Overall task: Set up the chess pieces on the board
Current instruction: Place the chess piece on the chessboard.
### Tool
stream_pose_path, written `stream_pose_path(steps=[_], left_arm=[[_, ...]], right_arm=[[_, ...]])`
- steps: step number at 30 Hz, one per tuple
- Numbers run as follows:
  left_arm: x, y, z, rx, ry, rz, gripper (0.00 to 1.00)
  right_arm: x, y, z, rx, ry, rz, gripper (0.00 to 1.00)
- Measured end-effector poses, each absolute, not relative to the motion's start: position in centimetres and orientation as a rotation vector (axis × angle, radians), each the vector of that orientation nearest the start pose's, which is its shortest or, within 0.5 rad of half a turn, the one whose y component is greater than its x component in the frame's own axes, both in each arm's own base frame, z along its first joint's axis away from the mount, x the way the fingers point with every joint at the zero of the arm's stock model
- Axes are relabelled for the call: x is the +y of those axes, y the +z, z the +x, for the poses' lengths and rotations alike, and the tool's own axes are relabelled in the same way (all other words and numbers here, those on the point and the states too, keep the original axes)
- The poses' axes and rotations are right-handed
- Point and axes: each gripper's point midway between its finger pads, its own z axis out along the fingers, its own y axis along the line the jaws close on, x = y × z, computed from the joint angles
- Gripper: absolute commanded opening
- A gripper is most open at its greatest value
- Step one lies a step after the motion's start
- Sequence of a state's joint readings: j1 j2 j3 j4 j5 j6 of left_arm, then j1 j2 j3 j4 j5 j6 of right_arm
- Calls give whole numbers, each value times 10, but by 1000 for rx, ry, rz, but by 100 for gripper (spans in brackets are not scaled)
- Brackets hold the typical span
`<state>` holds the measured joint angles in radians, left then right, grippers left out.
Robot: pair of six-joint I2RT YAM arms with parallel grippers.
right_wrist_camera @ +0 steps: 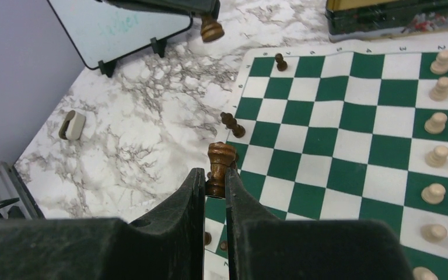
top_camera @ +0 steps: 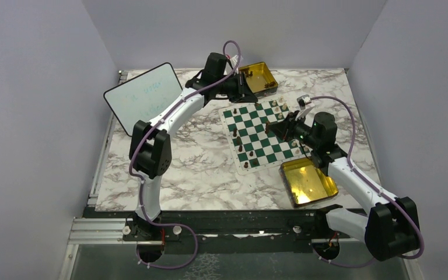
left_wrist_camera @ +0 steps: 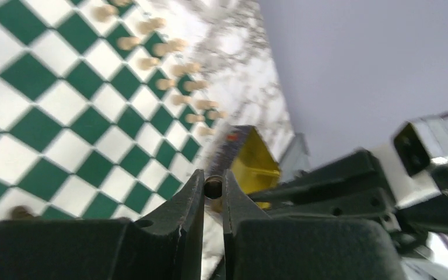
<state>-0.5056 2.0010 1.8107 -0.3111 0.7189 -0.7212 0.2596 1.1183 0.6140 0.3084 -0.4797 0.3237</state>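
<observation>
The green and white board (top_camera: 261, 131) lies right of centre, with cream chess pieces (top_camera: 279, 106) along its far right edge and a few dark ones (top_camera: 238, 140) on its left side. My left gripper (left_wrist_camera: 213, 175) is shut on a small dark brown piece (left_wrist_camera: 213, 186); it hovers above the board's far corner (top_camera: 244, 88), next to the back tin. My right gripper (right_wrist_camera: 214, 174) is shut on a taller dark brown piece (right_wrist_camera: 219, 166) above the middle of the board. The right wrist view also shows the left gripper's piece (right_wrist_camera: 212, 29) hanging in the air.
One gold tin (top_camera: 258, 77) stands behind the board, another open gold tin (top_camera: 307, 181) sits at the near right. A white whiteboard with a black rim (top_camera: 143, 96) leans at the back left. A small white eraser (right_wrist_camera: 73, 124) lies on the marble table (top_camera: 192, 169).
</observation>
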Motion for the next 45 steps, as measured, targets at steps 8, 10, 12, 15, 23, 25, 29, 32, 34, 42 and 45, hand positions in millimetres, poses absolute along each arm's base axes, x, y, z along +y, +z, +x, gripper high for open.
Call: stream_pose_path(steps=[8,10,12,15,23,25,29,32,34,42,45], left_arm=[[-347,196,447,2315,-927,223,8],[-340,181,455,2313,-785,240,6],[-337,170,461,2310,-682,262,6],[-337,153,467,2302,-542,306,6],[-338,127,474,2230,-367,367,6],[-333,113,474,2227,-339,370,6],[-325,93,471,2236,-298,373,6],[-321,83,471,2233,-280,375,6],[-321,81,472,2225,-276,376,6],[-325,85,479,2172,-293,373,6],[-326,85,480,2157,-297,376,6]], right_arm=[[171,193,320,1866,778,-260,1],[170,195,321,1868,768,-258,1],[169,198,321,1862,761,-257,1],[168,198,319,1865,757,-255,1],[165,191,316,1902,745,-246,1],[164,191,316,1902,739,-245,1],[163,191,316,1904,729,-243,1],[162,190,316,1905,727,-242,1],[162,190,316,1906,726,-241,1],[162,190,316,1908,725,-241,1],[162,188,315,1914,723,-240,1]])
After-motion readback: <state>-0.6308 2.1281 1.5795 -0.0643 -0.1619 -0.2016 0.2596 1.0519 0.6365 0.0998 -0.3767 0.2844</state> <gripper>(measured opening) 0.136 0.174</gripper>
